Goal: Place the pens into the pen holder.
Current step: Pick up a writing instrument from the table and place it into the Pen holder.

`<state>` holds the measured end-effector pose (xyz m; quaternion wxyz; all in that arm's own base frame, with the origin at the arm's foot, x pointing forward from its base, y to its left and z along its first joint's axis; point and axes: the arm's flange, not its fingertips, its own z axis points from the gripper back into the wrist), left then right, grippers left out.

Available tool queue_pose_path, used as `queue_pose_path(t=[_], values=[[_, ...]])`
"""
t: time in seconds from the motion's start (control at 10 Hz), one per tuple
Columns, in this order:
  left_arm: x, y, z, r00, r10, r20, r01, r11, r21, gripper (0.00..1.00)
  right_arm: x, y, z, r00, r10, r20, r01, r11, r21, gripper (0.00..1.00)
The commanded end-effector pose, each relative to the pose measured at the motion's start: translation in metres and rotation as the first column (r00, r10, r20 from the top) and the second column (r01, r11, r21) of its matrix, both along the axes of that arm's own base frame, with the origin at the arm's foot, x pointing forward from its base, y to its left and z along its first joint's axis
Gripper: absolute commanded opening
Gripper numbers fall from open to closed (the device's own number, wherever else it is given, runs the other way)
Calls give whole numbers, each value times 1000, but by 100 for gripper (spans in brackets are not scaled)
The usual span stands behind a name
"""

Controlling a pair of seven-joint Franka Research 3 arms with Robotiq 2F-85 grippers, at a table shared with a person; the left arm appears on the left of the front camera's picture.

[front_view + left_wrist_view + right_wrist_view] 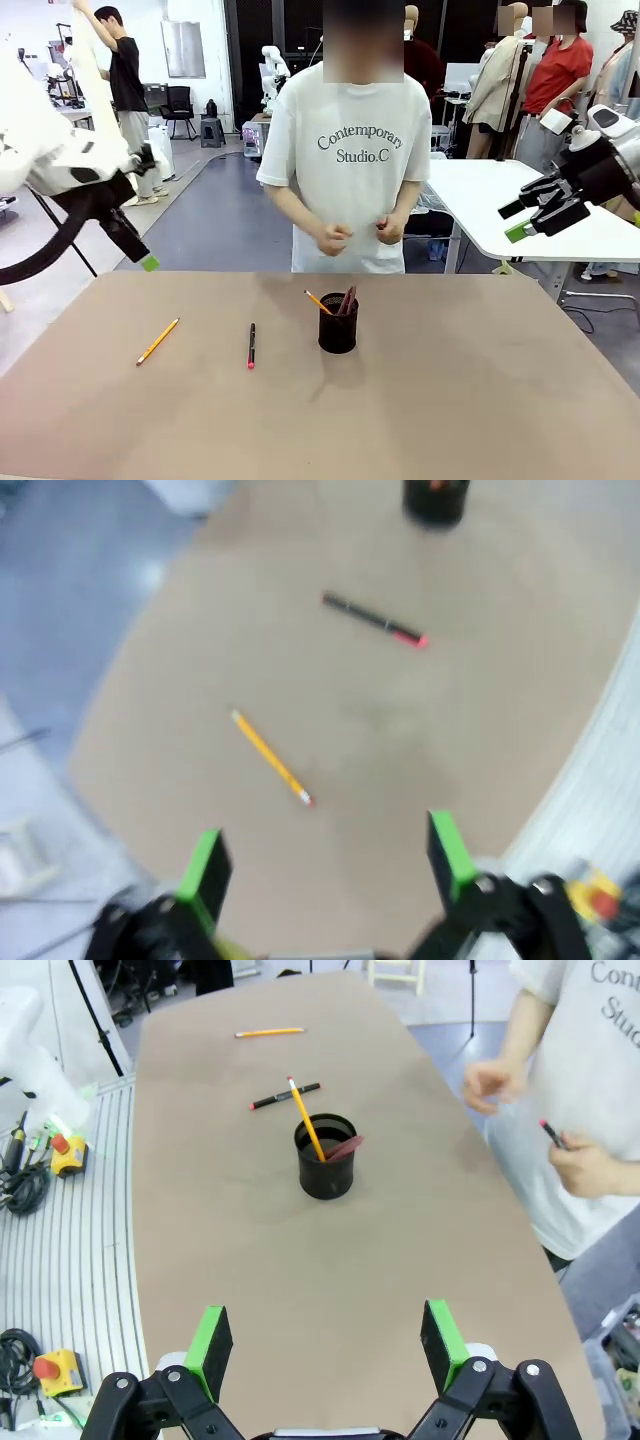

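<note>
Left wrist view is blurred: the left hand (325, 860) hangs wide and empty over the counter (480, 710), near the pencil (271, 757). Beyond lie the black pen (375, 619) and the holder (436, 500), cut by the top edge. The right hand (325, 1345) is wide too, well back from the holder, whose mesh hides the lower ends of a second pencil (306, 1120) and a dark-red pen (345, 1147).

pencil (158, 341) yellow-orange | pen (251, 346) black, red tip | holder (338, 323) black mesh | table (480, 400) tan
</note>
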<state>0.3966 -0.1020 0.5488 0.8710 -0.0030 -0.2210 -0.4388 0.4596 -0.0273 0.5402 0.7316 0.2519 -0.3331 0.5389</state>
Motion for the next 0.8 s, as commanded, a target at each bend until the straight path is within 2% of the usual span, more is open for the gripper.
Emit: queue_pose_path(t=[0.0, 0.1, 0.2, 0.3, 0.7], values=[[4, -6, -11, 985, 123, -123, -117, 992, 55, 100, 1, 2, 2, 1000, -6, 13, 6, 1000, -11, 100], [9, -10, -18, 976, 159, -151, -154, 987, 43, 100, 1, 2, 2, 1000, -6, 13, 6, 1000, -11, 100], [9, -6, -15, 979, 50, -196, -51, 999, 0, 100, 1, 2, 2, 1000, -6, 13, 6, 1000, -11, 100], [0, -6, -19, 987, 128, -99, -121, 990, 70, 100, 1, 2, 2, 1000, -6, 13, 6, 1000, -11, 100], [0, -6, -19, 987, 128, -99, -121, 990, 70, 100, 1, 2, 2, 1000, -6, 13, 6, 1000, -11, 100]])
